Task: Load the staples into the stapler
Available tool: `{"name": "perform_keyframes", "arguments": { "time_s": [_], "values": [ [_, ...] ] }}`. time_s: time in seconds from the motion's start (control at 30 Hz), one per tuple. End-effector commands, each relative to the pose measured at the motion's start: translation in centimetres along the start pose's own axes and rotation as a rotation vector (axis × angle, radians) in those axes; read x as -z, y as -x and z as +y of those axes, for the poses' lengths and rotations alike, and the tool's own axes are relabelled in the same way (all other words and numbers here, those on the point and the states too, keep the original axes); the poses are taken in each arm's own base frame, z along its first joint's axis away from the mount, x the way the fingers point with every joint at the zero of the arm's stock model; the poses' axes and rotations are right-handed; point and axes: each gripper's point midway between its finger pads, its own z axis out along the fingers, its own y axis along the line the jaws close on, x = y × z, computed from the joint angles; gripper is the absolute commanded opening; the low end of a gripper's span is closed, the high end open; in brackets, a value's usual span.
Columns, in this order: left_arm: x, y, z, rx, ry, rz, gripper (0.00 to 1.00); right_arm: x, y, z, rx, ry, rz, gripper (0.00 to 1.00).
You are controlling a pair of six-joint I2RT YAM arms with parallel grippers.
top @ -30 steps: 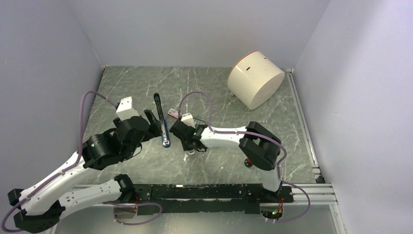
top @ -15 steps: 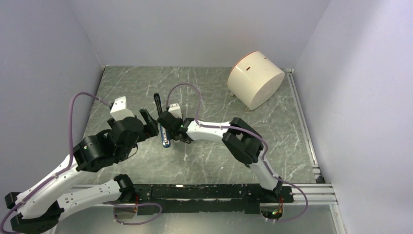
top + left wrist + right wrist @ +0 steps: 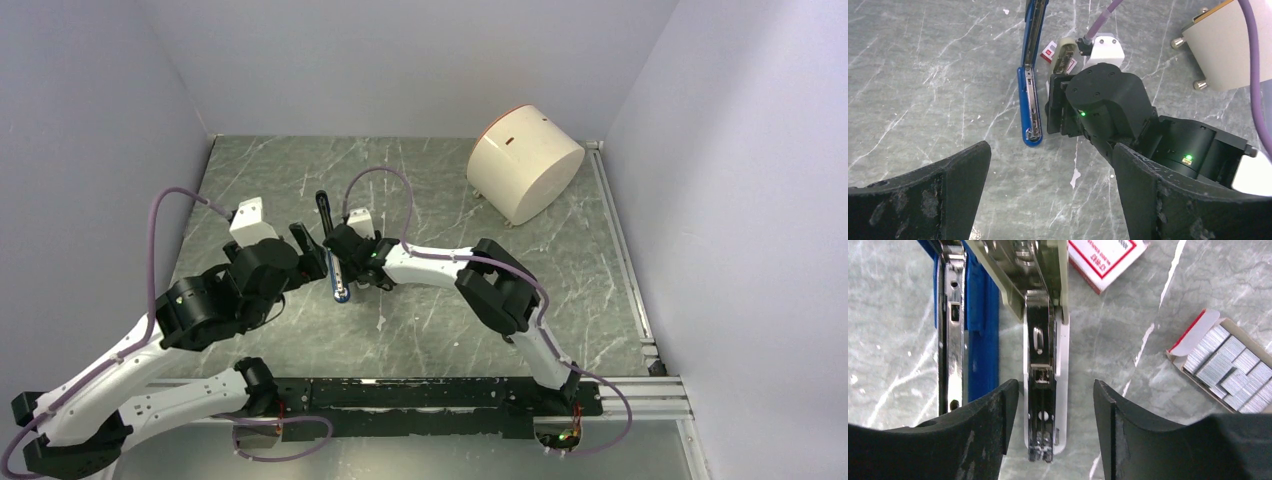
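right gripper (image 3: pixel 1057 111) sits just beside the opened stapler (image 3: pixel 1030 100).

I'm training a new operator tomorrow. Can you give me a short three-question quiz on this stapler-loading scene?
1. True or false: the blue stapler lies opened out, its silver channel exposed.
2. Is the staples box open or closed?
3. In the right wrist view, what shows between the fingers of the right claw? A) blue stapler B) beige-white bar C) staples box

Key: 1 true. 2 open, grey staples showing. 3 B.
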Motion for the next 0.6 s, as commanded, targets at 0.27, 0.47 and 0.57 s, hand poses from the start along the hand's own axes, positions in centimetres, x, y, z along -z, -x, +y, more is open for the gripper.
{"name": "perform_keyframes", "arguments": {
  "time_s": [0.27,0.47,0.57],
  "values": [
    [0.1,0.7,-1.2,-0.007,-0.029,-0.004,0.96,7.6,2.8,-1.7,0.0,0.122,-0.048,0.68],
    [-0.4,-0.2,-2.2,0.004,-0.064,0.022,0.96,9.0,4.6,-7.9,-0.098,0.06,-0.091,0.46],
    [-0.7,-1.0,-2.7,0.002,-0.076,0.046,0.96,7.9,4.7,-11.4,-0.126,0.006,-0.08,0.34]
  ]
}}
